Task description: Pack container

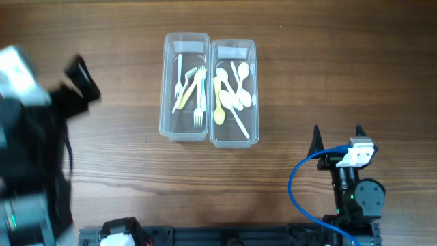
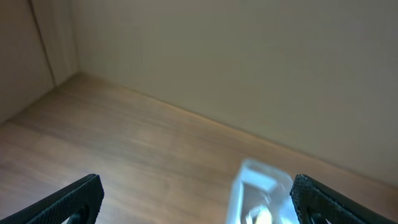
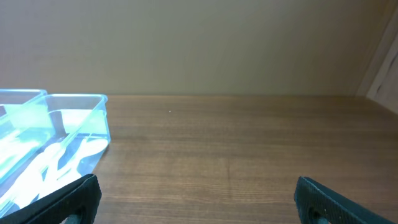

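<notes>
Overhead view: a clear rectangular plastic fork container (image 1: 164, 102) touches the spoon container (image 1: 255, 102) mid-table — smooth wood-grain table (image 1: 123, 178), plain beige wall (image 3: 186, 43) in the wrist views. Left gripper (image 2: 196, 184) and right gripper (image 1: 338, 132) — jaws wide apart

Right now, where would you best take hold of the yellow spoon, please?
Take the yellow spoon by its thin handle, clear of the bowl, probably. Come straight down from above, jaws across the handle: it lies flat in the right container, whose walls block any sideways approach.
</notes>
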`<state>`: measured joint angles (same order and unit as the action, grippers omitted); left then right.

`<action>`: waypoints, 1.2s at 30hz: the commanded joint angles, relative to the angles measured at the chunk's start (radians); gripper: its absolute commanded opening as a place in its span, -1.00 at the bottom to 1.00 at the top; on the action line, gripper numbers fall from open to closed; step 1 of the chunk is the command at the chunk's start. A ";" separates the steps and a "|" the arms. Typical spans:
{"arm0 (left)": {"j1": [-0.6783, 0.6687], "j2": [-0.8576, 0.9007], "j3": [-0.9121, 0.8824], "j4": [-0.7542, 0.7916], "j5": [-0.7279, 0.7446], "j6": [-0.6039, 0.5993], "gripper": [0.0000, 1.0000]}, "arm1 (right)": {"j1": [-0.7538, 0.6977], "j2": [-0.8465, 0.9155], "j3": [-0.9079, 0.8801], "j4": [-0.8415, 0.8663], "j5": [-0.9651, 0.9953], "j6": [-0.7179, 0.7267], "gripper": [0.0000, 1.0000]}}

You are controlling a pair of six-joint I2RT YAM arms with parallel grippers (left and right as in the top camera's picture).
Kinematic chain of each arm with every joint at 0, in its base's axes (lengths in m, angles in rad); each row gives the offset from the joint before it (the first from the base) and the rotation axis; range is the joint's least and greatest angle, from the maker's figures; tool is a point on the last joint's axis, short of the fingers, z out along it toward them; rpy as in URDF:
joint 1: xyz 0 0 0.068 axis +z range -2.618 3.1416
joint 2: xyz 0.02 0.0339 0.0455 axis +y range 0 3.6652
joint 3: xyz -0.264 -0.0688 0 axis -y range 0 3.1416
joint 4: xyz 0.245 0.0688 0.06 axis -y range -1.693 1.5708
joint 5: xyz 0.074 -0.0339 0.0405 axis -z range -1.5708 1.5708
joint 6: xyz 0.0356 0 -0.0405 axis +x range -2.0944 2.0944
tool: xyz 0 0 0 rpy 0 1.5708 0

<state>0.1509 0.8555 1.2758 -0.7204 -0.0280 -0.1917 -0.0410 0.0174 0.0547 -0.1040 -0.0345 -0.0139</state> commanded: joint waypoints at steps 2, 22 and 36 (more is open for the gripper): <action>-0.031 -0.255 -0.235 0.033 -0.033 0.005 1.00 | -0.003 -0.014 -0.005 0.006 -0.016 -0.012 1.00; -0.032 -0.853 -1.116 0.588 0.163 -0.105 1.00 | -0.003 -0.014 -0.005 0.006 -0.016 -0.012 0.99; -0.077 -0.853 -1.271 0.668 0.162 -0.105 0.99 | -0.003 -0.014 -0.005 0.006 -0.016 -0.012 0.99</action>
<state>0.0792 0.0147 0.0563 -0.0788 0.1184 -0.2836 -0.0414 0.0135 0.0544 -0.1036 -0.0345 -0.0139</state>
